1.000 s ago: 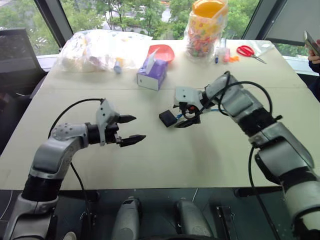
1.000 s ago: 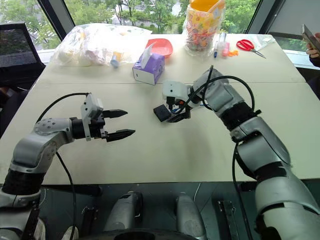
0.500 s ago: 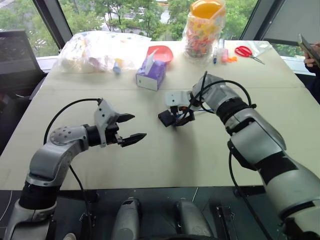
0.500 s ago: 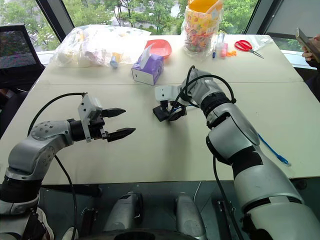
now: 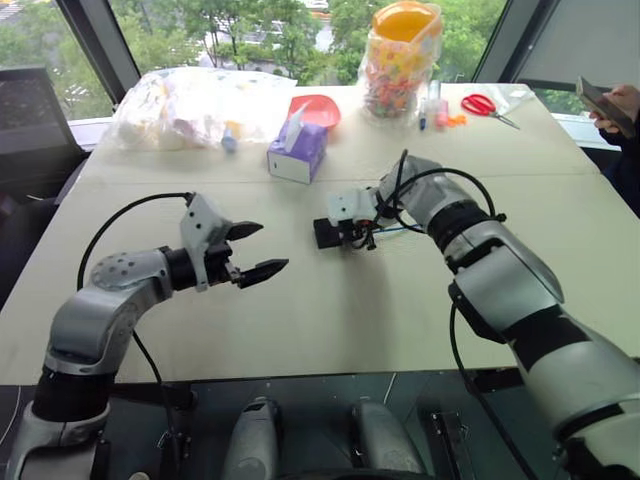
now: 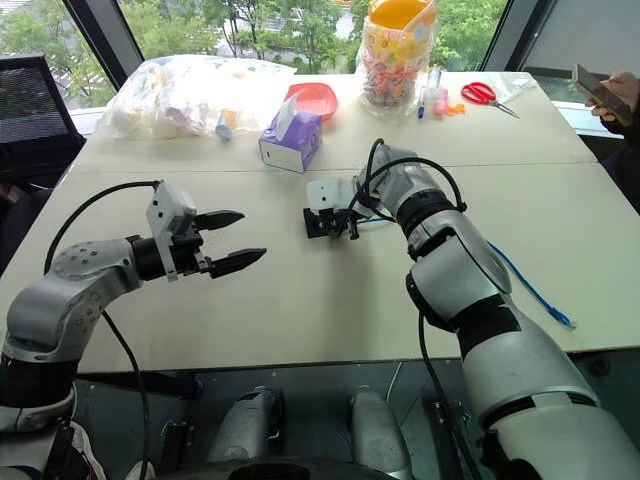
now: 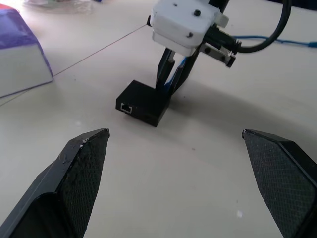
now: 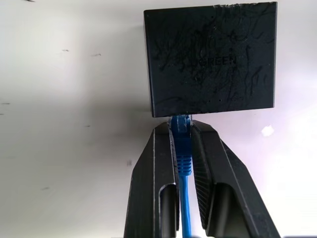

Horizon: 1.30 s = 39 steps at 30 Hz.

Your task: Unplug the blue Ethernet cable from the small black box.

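The small black box (image 8: 210, 57) lies flat on the table's middle (image 5: 327, 233). The blue Ethernet cable (image 8: 183, 163) is plugged into the side of the box that faces my right arm. My right gripper (image 8: 181, 130) is shut on the cable's plug, just short of the box, and points steeply down (image 5: 352, 238). From there the cable trails off over the table towards its right edge (image 6: 530, 290). My left gripper (image 5: 255, 250) hovers open and empty to the left of the box, pointing at it (image 7: 143, 103).
A purple tissue box (image 5: 297, 150) stands behind the black box. A red bowl (image 5: 315, 108), a filled plastic bag (image 5: 195, 100), a jar of colourful pieces (image 5: 400, 55) and red scissors (image 5: 488, 105) line the far edge. A person's hand with a phone (image 5: 610, 100) is at the far right.
My right gripper has come down at the box and shut on the blue plug. The left gripper stays open in about the same place. The camera has shifted a little.
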Motion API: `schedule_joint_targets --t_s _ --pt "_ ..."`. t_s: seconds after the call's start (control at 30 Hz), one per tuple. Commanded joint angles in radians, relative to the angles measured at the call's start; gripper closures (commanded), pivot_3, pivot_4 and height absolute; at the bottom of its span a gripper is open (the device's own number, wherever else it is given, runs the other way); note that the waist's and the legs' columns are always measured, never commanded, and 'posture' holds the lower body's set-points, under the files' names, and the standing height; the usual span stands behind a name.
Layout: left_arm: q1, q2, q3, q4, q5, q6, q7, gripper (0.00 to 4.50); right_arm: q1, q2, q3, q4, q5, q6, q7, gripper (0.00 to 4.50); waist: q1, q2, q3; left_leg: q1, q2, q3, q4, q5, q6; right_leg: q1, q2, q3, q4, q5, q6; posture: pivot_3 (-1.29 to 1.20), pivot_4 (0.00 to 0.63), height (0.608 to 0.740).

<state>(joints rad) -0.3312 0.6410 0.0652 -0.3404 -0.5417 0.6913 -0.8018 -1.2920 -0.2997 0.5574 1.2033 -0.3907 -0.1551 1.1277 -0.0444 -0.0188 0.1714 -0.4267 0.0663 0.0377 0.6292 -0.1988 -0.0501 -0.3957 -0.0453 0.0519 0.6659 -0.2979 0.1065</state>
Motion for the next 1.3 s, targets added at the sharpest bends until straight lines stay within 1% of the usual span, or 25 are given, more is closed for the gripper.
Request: schedule_joint_targets --t_s 0.03,0.1,0.17,0.27,0.33,0.4,0.53,0.6,0.73,0.97,1.1,1.3 --pt "-0.058 -0.028 0.048 0.027 -0.054 0.030 0.030 0.00 0.086 -0.058 -0.056 -0.176 -0.009 -0.100 -0.189 4.43 0.001 0.000 0.000 0.000 0.000 0.000 0.000 0.000 0.000 0.000 0.000 0.000 0.000 0.000 0.000 0.00 0.150 0.735" --pt "-0.091 -0.044 0.054 0.059 -0.069 0.041 0.039 0.00 0.185 -0.112 -0.085 -0.347 -0.043 -0.154 -0.341 4.43 0.004 0.000 0.000 -0.001 0.000 0.000 0.000 0.000 0.000 -0.001 0.000 0.000 0.000 0.000 0.000 0.00 0.150 0.735" --pt "-0.120 -0.051 0.053 0.089 -0.077 0.050 0.040 0.00 0.296 -0.153 -0.123 -0.533 -0.065 -0.176 -0.452 4.43 0.003 0.000 0.000 -0.002 -0.001 0.000 0.000 0.000 0.000 -0.002 0.000 0.000 0.000 0.000 0.001 0.00 0.150 0.735" --pt "-0.175 -0.058 0.048 0.151 -0.084 0.067 0.033 0.00 0.483 -0.223 -0.177 -0.850 -0.121 -0.178 -0.560 4.43 0.004 0.000 0.000 -0.005 -0.001 -0.001 -0.001 0.000 0.000 -0.004 -0.001 0.000 -0.001 -0.001 0.002 0.00 0.150 0.735" --pt "-0.208 -0.056 0.040 0.193 -0.080 0.067 0.015 0.00 0.569 -0.253 -0.204 -1.017 -0.191 -0.187 -0.647 4.43 0.004 0.000 0.000 -0.006 -0.001 -0.001 -0.002 0.000 0.000 -0.005 0.000 0.000 -0.001 -0.001 0.002 0.00 0.150 0.735" --pt "-0.236 -0.049 0.018 0.234 -0.066 0.052 -0.014 0.00 0.632 -0.249 -0.237 -1.140 -0.212 -0.145 -0.684 4.43 -0.001 0.000 0.000 -0.006 -0.001 0.000 -0.002 0.000 0.000 -0.007 0.000 0.001 0.000 -0.001 0.002 0.00 0.150 0.735" --pt "-0.295 -0.040 -0.047 0.308 -0.001 -0.022 -0.082 0.00 0.699 -0.230 -0.254 -1.299 -0.220 -0.109 -0.690 4.43 0.003 0.000 0.000 -0.006 -0.001 0.000 -0.001 0.000 0.000 -0.007 0.001 0.001 0.000 -0.001 0.002 0.00 0.150 0.735" --pt "-0.311 -0.044 -0.063 0.331 0.017 -0.046 -0.101 0.00 0.715 -0.225 -0.254 -1.333 -0.225 -0.087 -0.681 4.43 0.004 0.000 0.000 -0.006 -0.001 -0.001 0.000 0.000 0.000 -0.006 0.001 0.001 0.000 -0.001 0.002 0.00 0.150 0.735" --pt "-0.351 -0.068 -0.060 0.362 0.003 -0.042 -0.128 0.00 0.720 -0.219 -0.247 -1.353 -0.234 -0.069 -0.672 4.43 0.010 0.000 0.000 -0.006 -0.001 0.000 0.001 0.000 0.000 -0.005 0.000 0.001 -0.001 -0.001 0.002 0.00 0.150 0.735" --pt "-0.342 -0.061 -0.044 0.300 -0.066 0.038 -0.187 0.00 0.707 -0.216 -0.230 -1.322 -0.244 -0.065 -0.669 4.43 0.008 -0.001 0.001 -0.006 -0.001 0.000 0.000 0.000 0.000 -0.005 0.000 0.001 -0.001 -0.001 0.002 0.00 0.150 0.735" --pt "-0.339 -0.056 -0.036 0.284 -0.080 0.052 -0.183 0.00 0.692 -0.217 -0.225 -1.303 -0.248 -0.070 -0.670 4.43 0.007 0.000 0.001 -0.006 -0.001 0.000 0.000 0.000 0.000 -0.005 0.000 0.001 -0.001 -0.001 0.002 0.00 0.150 0.735" --pt "-0.354 -0.079 -0.022 0.304 -0.075 0.037 -0.149 0.00 0.694 -0.217 -0.219 -1.309 -0.242 -0.080 -0.650 4.43 0.008 -0.001 0.001 -0.006 -0.001 -0.001 0.000 0.000 0.000 -0.005 0.000 0.001 -0.001 -0.001 0.002 0.00 0.150 0.735"
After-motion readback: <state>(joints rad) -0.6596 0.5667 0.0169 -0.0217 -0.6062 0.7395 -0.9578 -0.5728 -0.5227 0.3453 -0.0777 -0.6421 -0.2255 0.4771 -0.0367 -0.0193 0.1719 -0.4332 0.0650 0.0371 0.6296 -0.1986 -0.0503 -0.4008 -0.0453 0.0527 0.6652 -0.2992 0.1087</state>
